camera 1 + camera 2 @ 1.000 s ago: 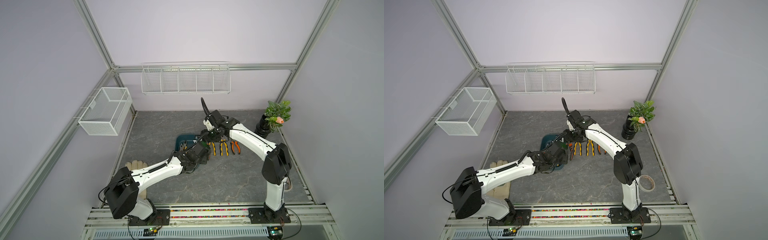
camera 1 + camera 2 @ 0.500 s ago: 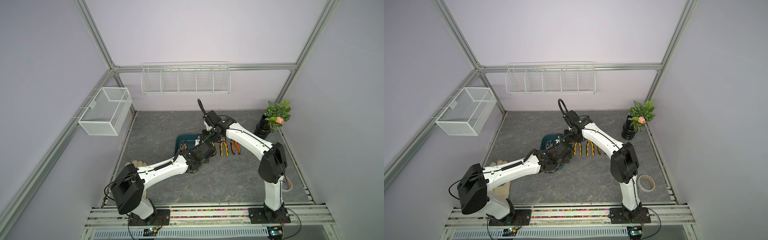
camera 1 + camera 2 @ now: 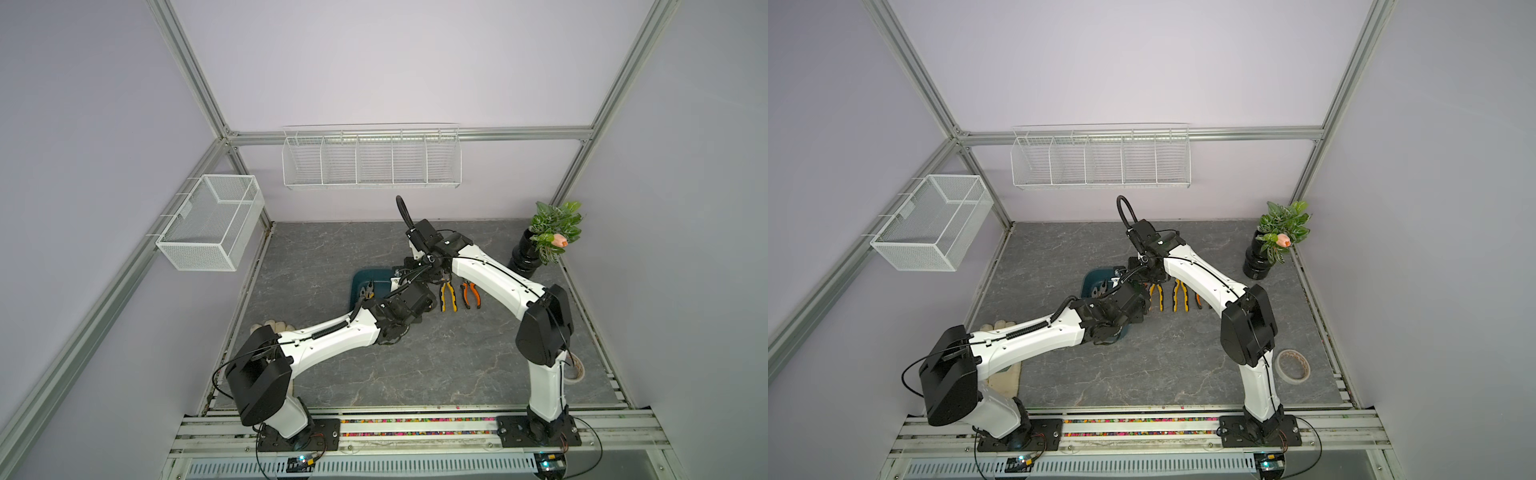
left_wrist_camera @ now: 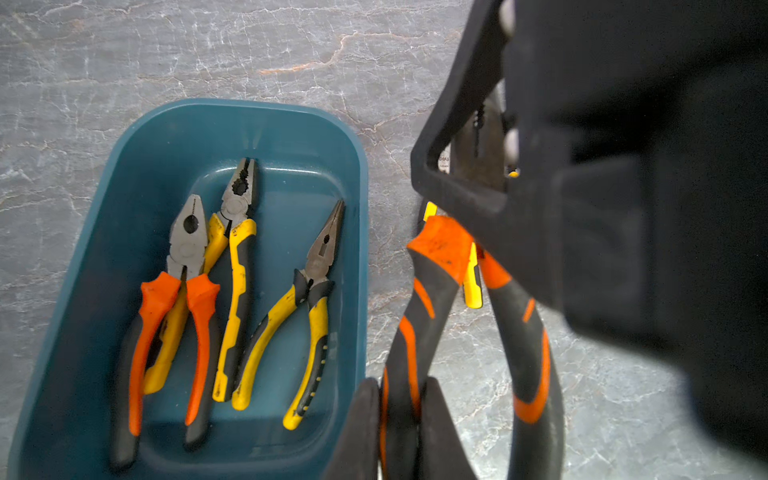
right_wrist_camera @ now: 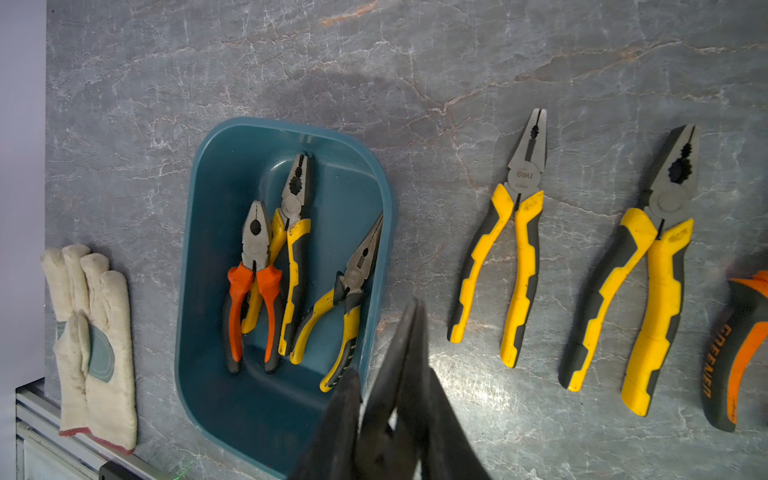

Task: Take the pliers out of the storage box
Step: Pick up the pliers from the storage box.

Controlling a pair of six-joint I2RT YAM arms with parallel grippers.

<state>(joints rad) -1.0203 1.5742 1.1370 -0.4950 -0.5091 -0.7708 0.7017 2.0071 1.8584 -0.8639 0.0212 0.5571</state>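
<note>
Three pliers (image 4: pixel 239 270) remain in box (image 4: pixel 362 232) | left gripper (image 4: pixel 401 415) clamps orange pliers (image 4: pixel 440 245) handle | right gripper (image 5: pixel 390 399) just closed on head | handover

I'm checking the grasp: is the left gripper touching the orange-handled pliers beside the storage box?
Touching. In the left wrist view the left gripper has a finger pressed on either side of one handle of the orange-handled pliers, with no gap showing.

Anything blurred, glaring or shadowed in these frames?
Left wrist view: right end effector is a dark, out-of-focus mass; storage box sharp. Right wrist view: its fingers blur up close, glare patch on the tabletop. Both top views: even, soft light.
</note>
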